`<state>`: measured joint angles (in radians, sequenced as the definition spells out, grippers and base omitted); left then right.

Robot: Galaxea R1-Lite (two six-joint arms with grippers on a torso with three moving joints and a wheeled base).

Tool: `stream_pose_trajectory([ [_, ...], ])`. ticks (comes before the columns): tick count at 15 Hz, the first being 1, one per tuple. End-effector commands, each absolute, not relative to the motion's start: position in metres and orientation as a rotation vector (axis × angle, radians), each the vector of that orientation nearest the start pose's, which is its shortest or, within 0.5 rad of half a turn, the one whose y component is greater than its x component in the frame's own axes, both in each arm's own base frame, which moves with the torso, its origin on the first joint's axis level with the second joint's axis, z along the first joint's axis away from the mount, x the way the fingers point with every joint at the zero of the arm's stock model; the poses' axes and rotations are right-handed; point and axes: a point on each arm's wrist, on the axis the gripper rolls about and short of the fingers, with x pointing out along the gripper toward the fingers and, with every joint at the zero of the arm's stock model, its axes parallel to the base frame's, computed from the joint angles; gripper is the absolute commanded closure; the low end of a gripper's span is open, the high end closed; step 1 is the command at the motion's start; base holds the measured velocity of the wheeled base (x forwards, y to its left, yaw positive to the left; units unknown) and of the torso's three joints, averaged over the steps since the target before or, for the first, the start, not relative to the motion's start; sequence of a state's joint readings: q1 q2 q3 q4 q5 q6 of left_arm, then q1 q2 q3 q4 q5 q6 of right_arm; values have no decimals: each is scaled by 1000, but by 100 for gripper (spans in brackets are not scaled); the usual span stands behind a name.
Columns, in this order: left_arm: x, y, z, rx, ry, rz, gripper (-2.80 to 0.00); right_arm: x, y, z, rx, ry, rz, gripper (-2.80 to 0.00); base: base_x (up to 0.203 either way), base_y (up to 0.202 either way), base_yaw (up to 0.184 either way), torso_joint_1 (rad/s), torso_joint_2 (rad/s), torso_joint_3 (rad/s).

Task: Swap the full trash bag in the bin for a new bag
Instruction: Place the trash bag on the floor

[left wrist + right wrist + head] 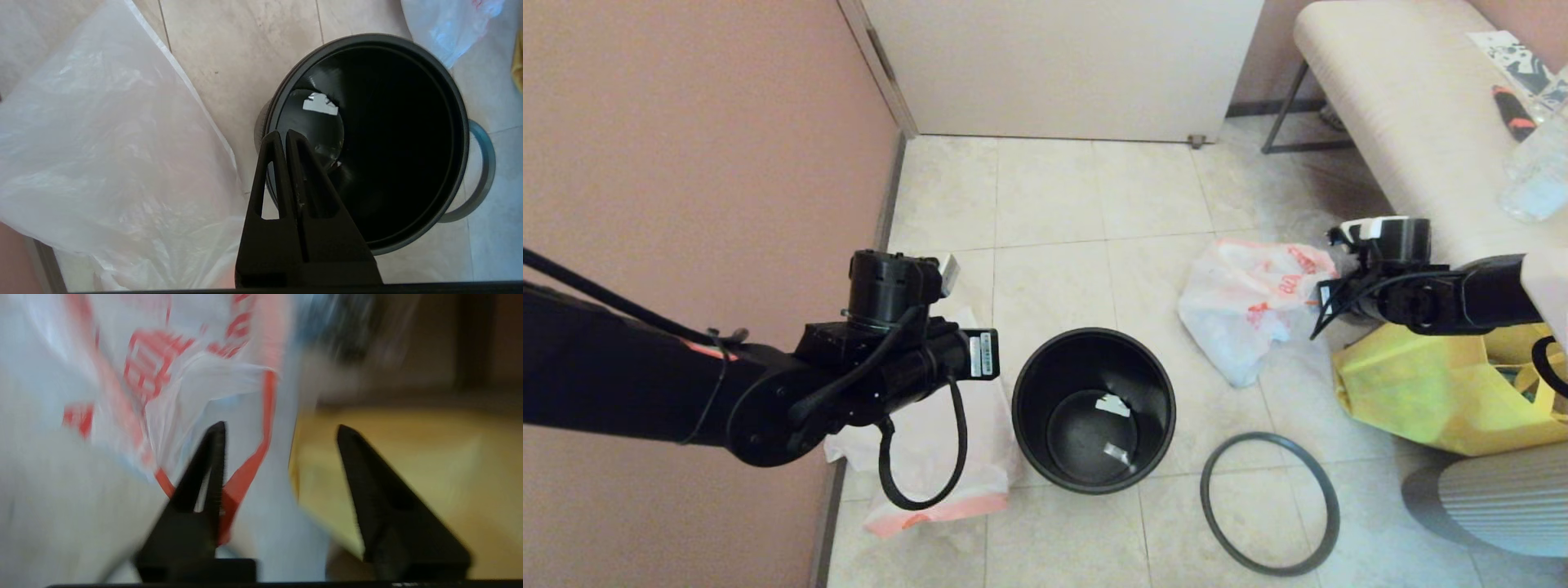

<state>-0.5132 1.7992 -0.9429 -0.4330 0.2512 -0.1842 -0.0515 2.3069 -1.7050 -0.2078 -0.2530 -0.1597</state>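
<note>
The black bin stands on the floor tiles with no bag in it, only a few pale scraps on its bottom. Its grey hoop lies loose on the floor beside it. The limp white new bag lies flat under my left arm, next to the bin. My left gripper is shut and empty, hanging by the bin's left rim. The full trash bag, white with red lettering, sits on the floor right of the bin. My right gripper is open at it, and an orange-red handle rests against one finger.
A yellow fabric tote lies to the right of the full bag, under my right arm. A cream bench with a clear bottle stands at the far right. A pink wall closes the left side, and a grey ribbed object sits bottom right.
</note>
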Motion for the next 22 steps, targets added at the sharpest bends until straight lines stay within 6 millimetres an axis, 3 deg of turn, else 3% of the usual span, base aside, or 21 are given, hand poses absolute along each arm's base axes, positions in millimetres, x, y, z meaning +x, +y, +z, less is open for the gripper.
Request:
stream_pose_trajectory([
  [1,284,-153,186,-40,367,-221,0,446,-25,189,-171,546,-264,-280,0,0,0,0,0,0],
  [4,269,-147,206,-48,331,-232,0,371,-8,262,2,720,-214,-280,0,0,0,0,0,0],
  [5,266,-148,208,-48,328,-241,0,363,-4,276,90,709,-210,-280,0,0,0,0,0,0],
  [7,263,-147,212,-50,318,-245,0,352,3,281,245,751,-204,-280,0,0,0,0,0,0],
  [11,257,-144,225,-56,273,-250,0,351,11,281,687,728,-244,-280,0,0,0,0,0,0],
  [13,256,-143,227,-59,267,-251,0,360,13,284,754,586,-193,-280,0,0,0,0,0,0],
  [18,255,-143,226,-57,272,-252,0,365,17,327,928,441,-10,-280,0,0,0,0,0,0],
  [20,258,-144,223,-54,280,-249,0,368,17,326,956,454,15,-280,0,0,0,0,0,0],
  [22,260,-146,219,-47,295,-250,0,352,25,321,928,564,5,-280,0,0,0,0,0,0],
])
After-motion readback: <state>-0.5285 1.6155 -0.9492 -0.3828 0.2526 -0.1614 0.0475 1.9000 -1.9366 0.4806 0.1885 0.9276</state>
